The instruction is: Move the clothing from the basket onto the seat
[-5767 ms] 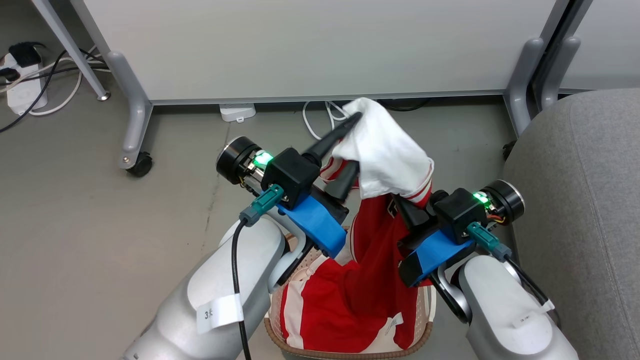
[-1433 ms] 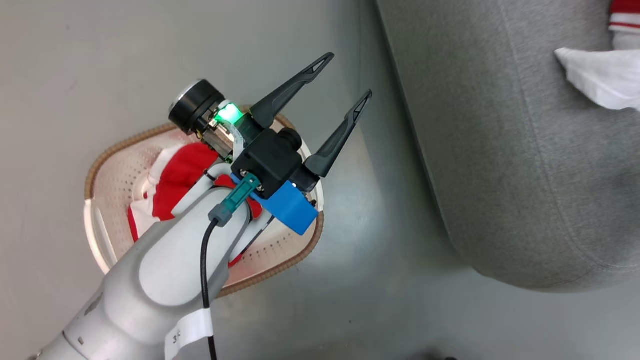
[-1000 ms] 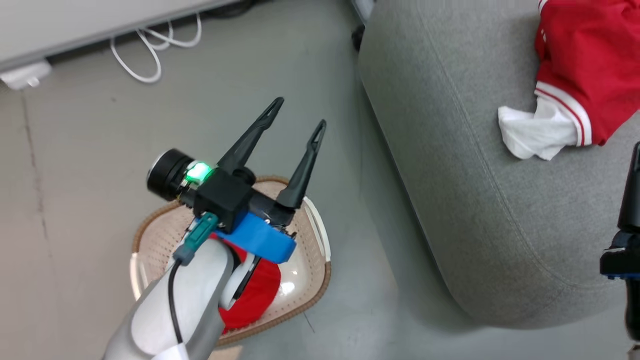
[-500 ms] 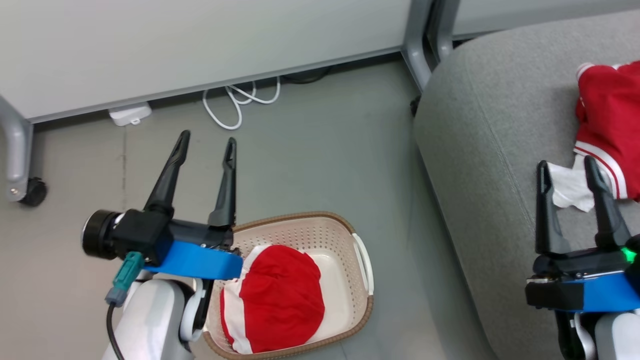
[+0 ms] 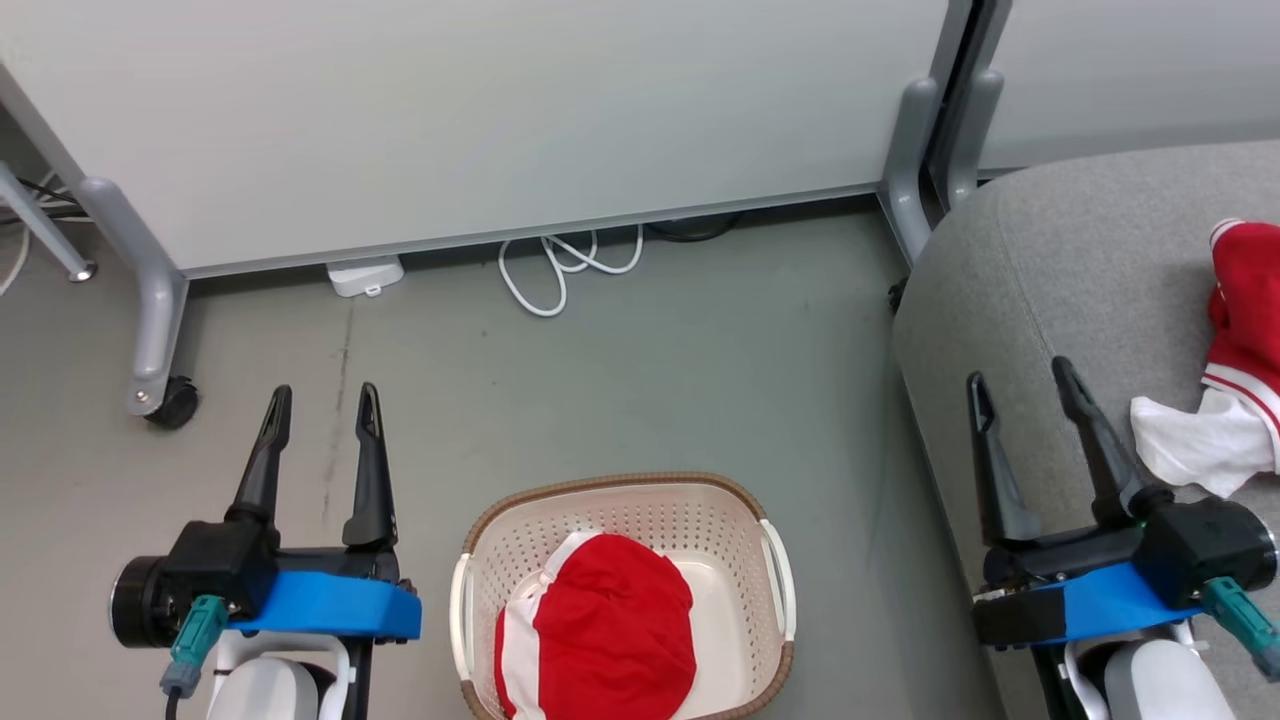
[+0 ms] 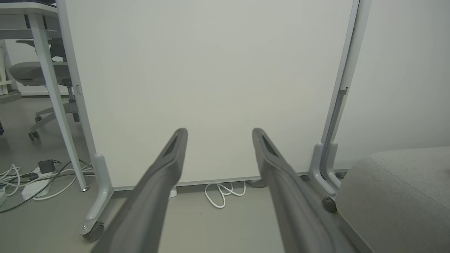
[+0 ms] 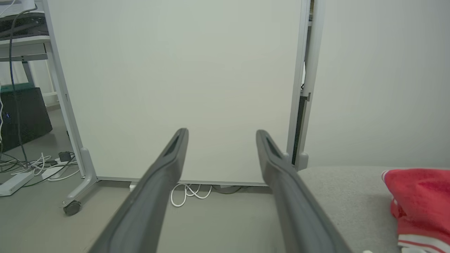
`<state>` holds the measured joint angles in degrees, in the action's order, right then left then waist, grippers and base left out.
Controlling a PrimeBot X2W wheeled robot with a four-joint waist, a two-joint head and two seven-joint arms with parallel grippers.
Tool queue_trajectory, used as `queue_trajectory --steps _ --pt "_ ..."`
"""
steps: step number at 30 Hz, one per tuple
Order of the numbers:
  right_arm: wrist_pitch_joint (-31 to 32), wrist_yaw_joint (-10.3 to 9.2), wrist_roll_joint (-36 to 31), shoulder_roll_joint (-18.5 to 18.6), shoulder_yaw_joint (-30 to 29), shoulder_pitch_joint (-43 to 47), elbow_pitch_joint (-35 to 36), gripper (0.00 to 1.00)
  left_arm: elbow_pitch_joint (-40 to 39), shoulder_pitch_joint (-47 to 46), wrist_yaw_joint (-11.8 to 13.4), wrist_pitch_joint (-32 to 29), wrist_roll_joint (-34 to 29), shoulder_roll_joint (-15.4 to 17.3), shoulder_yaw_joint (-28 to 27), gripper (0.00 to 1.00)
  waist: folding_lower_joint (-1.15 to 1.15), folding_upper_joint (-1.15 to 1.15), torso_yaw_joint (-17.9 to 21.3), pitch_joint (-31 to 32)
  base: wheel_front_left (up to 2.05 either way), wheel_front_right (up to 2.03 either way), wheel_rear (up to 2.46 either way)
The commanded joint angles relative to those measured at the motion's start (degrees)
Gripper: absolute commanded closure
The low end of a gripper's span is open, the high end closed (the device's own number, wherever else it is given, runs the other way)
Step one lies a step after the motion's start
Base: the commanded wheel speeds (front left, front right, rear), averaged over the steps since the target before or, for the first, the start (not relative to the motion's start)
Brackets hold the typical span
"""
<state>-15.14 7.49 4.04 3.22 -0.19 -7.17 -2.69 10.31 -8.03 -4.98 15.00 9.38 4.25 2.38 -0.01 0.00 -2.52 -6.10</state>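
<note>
A red garment with white panels [image 5: 600, 640] lies bunched in the cream basket [image 5: 620, 500] on the floor at the bottom centre of the head view. A second red and white garment [image 5: 1235, 330] [image 7: 418, 200] rests on the grey seat [image 5: 1080, 260] [image 7: 337, 186] [image 6: 404, 189] at the right. My left gripper [image 5: 322, 398] [image 6: 219, 130] stands open and empty left of the basket, fingers pointing at the partition. My right gripper [image 5: 1018, 372] [image 7: 222, 131] is open and empty over the seat's left edge, left of the garment there.
A pale partition panel on grey wheeled legs [image 5: 155, 330] [image 5: 905, 160] closes off the far side. White cable loops [image 5: 560, 270] and a small white box [image 5: 365, 275] lie at its foot. A desk leg, power strips and cables [image 6: 35, 179] sit far left.
The head camera swung left and levelled, so the whole picture shifted. Both grippers now sit low at the two sides, the left beside the basket instead of over it. One garment lies released on the seat.
</note>
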Motion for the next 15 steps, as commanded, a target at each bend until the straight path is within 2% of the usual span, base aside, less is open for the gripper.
queue_trajectory --steps 1,15 --pt "-0.02 0.01 -0.50 -0.26 0.22 -0.14 -0.77 0.00 0.35 0.74 -0.47 0.27 -0.64 -0.25 -0.50 0.00 0.01 0.00 -0.74 0.72 0.00 0.00 0.00" --pt "-0.02 0.01 1.21 -0.38 0.10 1.98 -5.45 0.00 2.19 2.59 -2.18 0.27 -2.04 -1.26 -0.52 0.00 0.01 0.00 -2.65 2.46 0.00 0.00 0.00"
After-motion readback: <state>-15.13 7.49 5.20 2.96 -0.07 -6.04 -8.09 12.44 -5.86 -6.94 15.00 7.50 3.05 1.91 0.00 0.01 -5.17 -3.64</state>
